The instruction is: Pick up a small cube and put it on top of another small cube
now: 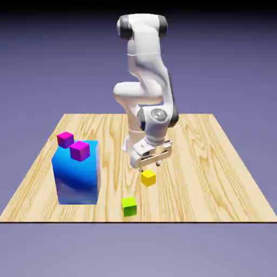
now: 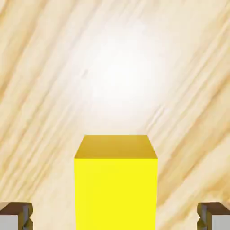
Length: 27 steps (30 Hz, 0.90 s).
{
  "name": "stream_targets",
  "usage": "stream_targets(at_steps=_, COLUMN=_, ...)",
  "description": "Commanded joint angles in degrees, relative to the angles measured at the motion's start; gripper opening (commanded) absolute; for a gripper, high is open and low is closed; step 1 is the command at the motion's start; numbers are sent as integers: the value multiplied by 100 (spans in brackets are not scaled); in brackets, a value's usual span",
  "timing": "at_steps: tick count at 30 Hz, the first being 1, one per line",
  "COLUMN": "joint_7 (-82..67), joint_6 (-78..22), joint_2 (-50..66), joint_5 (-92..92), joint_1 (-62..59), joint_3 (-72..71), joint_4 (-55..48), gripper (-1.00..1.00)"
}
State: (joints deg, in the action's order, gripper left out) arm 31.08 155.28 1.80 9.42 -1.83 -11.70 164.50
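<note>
The small yellow cube rests on the wooden table near its middle. My gripper hangs just above it, open, with its fingers pointing down. In the hand view the yellow cube fills the lower middle, standing between the two grey fingertips with wide gaps on both sides. Nothing is held. A lime-green cube sits closer to the table's near edge, a little toward the exterior view's left of the yellow one.
A big blue block stands at the exterior view's left, with two magenta cubes on its top. Only bare wood surrounds the yellow cube in the hand view.
</note>
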Motion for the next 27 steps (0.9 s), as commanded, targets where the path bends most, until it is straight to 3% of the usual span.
stream_targets(at_steps=1, joint_7=53, joint_6=122, joint_2=134, joint_5=73, joint_1=186, joint_3=208, joint_4=-9, gripper=0)
stream_targets(at_steps=8, joint_7=419, joint_6=959, joint_2=1054, joint_5=573, joint_1=1446, joint_3=1635, joint_4=-70, gripper=0)
stream_targets(at_steps=9, joint_7=419, joint_6=959, joint_2=1054, joint_5=573, joint_1=1447, joint_3=1636, joint_4=-70, gripper=-100)
stream_targets(at_steps=22, joint_7=-212, joint_6=-486, joint_2=-534, joint_5=-291, joint_1=-729, joint_3=-829, joint_4=36, gripper=-100)
stream_targets(at_steps=27, joint_7=242, joint_6=-1120, joint_2=-748, joint_5=-531, joint_1=-727, joint_3=-422, joint_4=-726, gripper=-100)
